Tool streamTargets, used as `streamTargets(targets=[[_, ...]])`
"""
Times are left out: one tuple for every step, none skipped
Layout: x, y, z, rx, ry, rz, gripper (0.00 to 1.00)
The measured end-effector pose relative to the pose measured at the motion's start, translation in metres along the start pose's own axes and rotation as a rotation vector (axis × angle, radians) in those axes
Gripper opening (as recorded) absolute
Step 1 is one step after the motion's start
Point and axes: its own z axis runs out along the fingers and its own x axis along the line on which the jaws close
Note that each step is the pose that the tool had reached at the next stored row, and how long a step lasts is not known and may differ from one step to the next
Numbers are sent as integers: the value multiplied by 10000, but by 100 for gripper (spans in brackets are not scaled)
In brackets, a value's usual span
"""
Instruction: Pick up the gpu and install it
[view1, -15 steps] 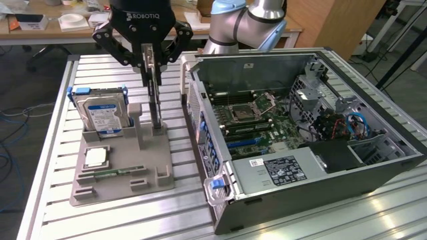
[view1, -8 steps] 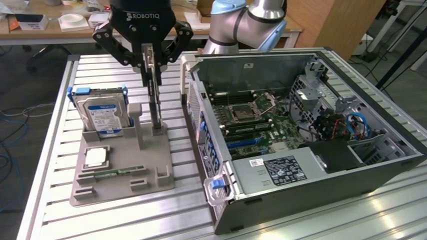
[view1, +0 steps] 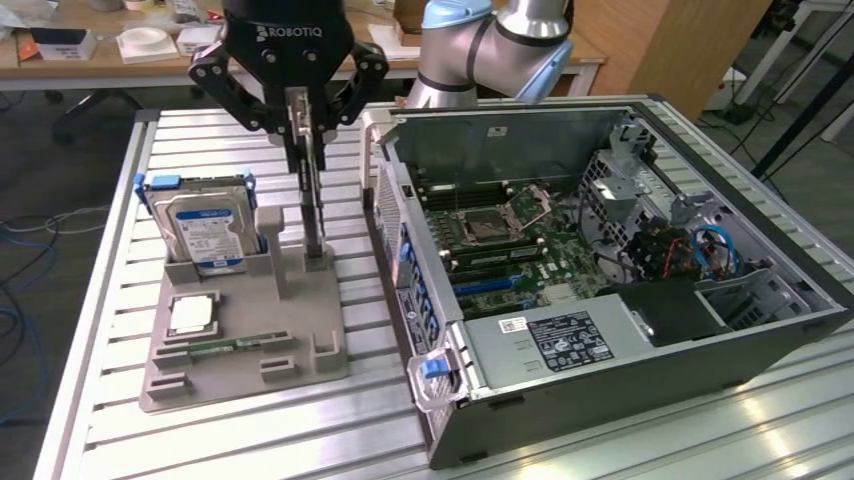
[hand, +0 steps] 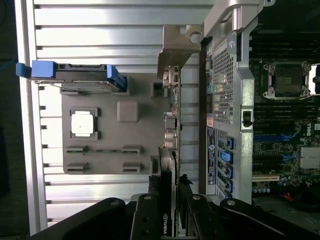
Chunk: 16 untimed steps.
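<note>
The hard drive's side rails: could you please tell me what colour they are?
The rails are blue, clearest in the exterior view.

White capitals spell ROBOTIQ across the black body of the gripper (view1: 307, 122) above the slatted table (view1: 107, 300). In the wrist view, a green NVIDIA emblem with the word NVIDIA beside it runs along the dark edge of the gpu (hand: 166, 197). The hard drive (view1: 207, 235), upright at a corner of the grey holder (view1: 240, 370), carries a white-and-blue label whose print is too small to read. 2 more labels sit on the power supply (view1: 521, 362) along an edge of the open computer case (view1: 561, 400): a black panel with white print and a white barcode sticker, neither of them legible.
</note>
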Motion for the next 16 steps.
streamTargets(targets=[[-2,0,0,0,0,1,26],[-4,0,0,1,0,0,26],[-7,0,0,1,0,0,26],[-10,0,0,0,0,-1,26],[-12,1,0,0,0,0,26],[-15,1,0,1,0,0,26],[-18,1,0,1,0,0,26],[-21,2,0,1,1,0,26],[-23,2,0,1,0,0,26],[-25,2,0,0,1,0,26],[-29,2,1,1,0,0,26],[-32,2,1,0,0,0,26],[-35,3,1,0,0,0,26],[-38,3,1,0,0,0,26],[-41,3,1,0,0,0,26],[-45,3,1,0,0,-1,26]])
